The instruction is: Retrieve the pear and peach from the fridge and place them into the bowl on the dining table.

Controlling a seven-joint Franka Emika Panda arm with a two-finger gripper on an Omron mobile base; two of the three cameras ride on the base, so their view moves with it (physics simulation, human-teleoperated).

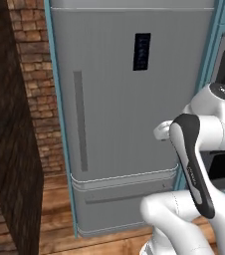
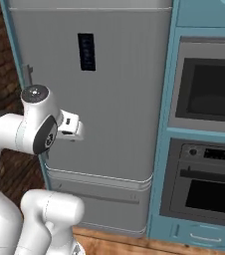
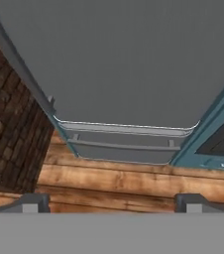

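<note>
- I'm parked facing the fridge (image 1: 119,114) — both its doors are shut, so the pear and peach are presumably inside.
- My claw (image 3: 111,203) hangs in front of the lower part of the upper door, tilted down toward the floor (image 3: 124,181); in the hand view its two tips (image 3: 33,203) stand wide apart w/ nothing between them, so it's open and empty.
- Handle (image 1: 80,121): a long vertical bar on the left side of the upper door as seen from the left base view, well apart from my claw. That's where I'd take hold.
- Judgement: the door is stiff and heavy-ish — needs a hooked pull along its arc, not a pinch.
- Fruit, once reached: prob. light, round, smooth, easy to bruise; grip across the widest part w/ gentle squeeze.
- Oven stack (image 2: 206,124) sits to the fridge's right, brick wall (image 1: 35,79) to its left.
</note>
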